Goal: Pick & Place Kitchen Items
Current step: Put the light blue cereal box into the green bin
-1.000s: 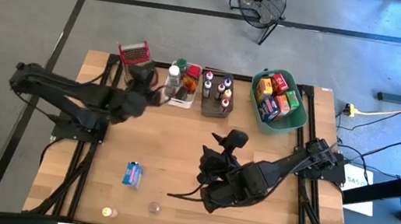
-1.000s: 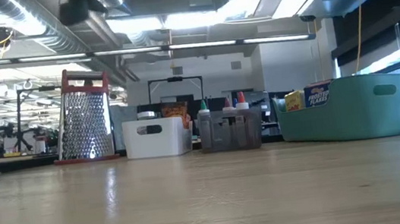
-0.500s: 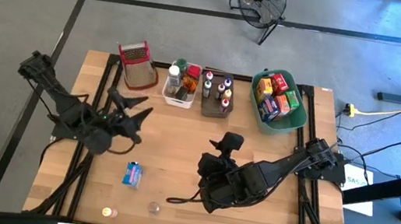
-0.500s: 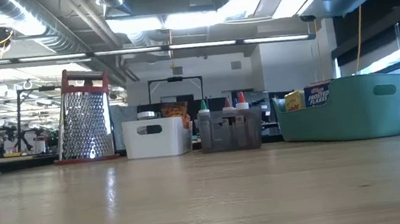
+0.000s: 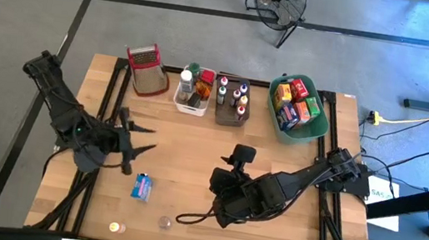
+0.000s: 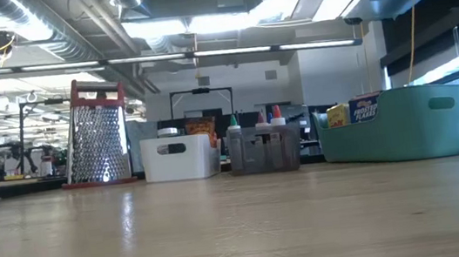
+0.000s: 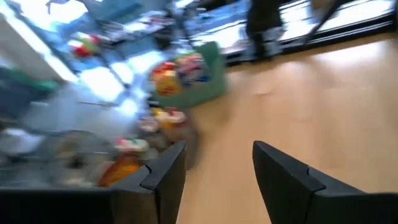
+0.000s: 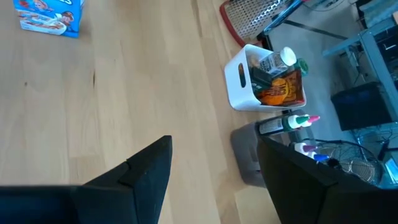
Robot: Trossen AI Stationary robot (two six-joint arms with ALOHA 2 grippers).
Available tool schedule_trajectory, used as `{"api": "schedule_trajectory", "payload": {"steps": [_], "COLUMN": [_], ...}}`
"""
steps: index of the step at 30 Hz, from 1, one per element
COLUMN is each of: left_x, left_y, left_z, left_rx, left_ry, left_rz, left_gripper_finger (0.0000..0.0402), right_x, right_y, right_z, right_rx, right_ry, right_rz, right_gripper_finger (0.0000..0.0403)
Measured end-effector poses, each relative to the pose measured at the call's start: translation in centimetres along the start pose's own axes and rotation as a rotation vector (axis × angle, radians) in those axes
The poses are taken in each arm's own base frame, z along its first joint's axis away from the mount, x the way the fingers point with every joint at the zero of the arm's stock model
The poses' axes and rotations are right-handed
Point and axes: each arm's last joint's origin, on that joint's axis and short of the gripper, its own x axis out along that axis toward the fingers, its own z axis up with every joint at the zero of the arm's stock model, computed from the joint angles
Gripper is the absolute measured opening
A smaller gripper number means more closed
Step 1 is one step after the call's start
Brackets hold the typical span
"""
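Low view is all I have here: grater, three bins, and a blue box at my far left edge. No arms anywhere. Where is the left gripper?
Observer: The left gripper hangs open and empty over the table's left half, just above the blue box.
Operator: And the right one?
Observer: The right gripper is open and empty near the table's middle.
Operator: Anything else loose on the wood?
Observer: Two small jars near the front edge, one with a yellowish top, one clear-looking.

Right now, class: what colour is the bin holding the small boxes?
Green bin; clearest in the high view.
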Motion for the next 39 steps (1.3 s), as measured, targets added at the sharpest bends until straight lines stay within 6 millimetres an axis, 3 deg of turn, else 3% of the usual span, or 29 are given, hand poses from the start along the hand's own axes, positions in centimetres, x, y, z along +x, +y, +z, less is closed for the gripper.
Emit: {"api": "schedule_trajectory", "payload": {"steps": [4,8,26,39], "left_x": [-1.0,-1.3,-0.7,-0.9], "left_y": [0.4,0.5,-0.9,-1.7], "left_z": [-0.1,-0.7,-1.2,-2.9], "left_rx": [-0.105,-0.093,-0.056,0.013], "left_ry": [0.023,0.106,0.165,0.408], "left_rz": [-0.170,-0.300,-0.325,-0.567], "left_gripper_finger": [0.0182,0.0185,0.0269,0.0290], "right_x": [0.0,0.2,2.2,2.2], "right_y": [0.0,-0.1,-2.0,-2.0], "right_z": [0.0,0.2,1.0,1.0], "right_rx": [-0.031,-0.056,-0.027,-0.028], "right_ry": [0.000,-0.005,0.017,0.022], "right_rz": [0.000,0.000,-0.034,-0.027], "right_gripper_finger": [0.0238,0.0238,0.0238,0.0238]}}
